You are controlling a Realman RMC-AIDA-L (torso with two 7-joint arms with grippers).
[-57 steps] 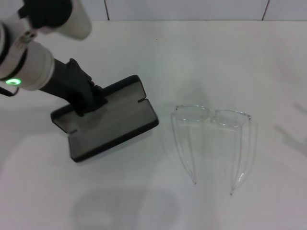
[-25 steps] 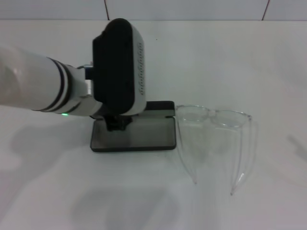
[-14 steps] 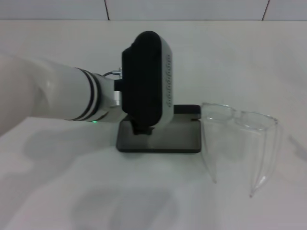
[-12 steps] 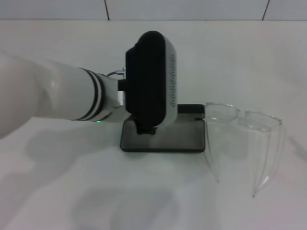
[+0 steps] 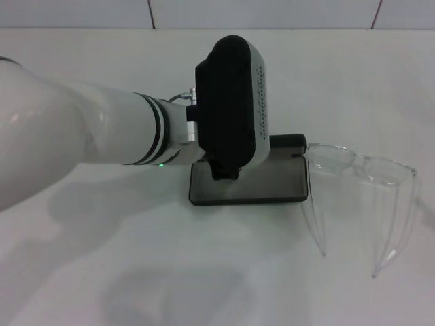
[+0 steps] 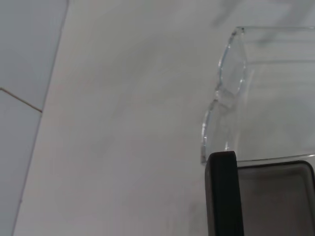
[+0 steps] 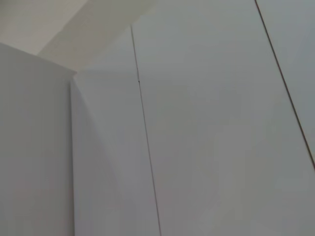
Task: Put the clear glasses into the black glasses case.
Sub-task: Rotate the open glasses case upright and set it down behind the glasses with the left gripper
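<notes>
Left gripper (image 5: 224, 170) holds the open case (image 5: 272, 185); finger opening cannot be told. Case edge touches the glasses (image 5: 360, 197).

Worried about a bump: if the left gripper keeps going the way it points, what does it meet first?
Probably the transparent plastic clear glasses, directly beyond the open flat black glasses case the left gripper holds; depth is uncertain.
</notes>
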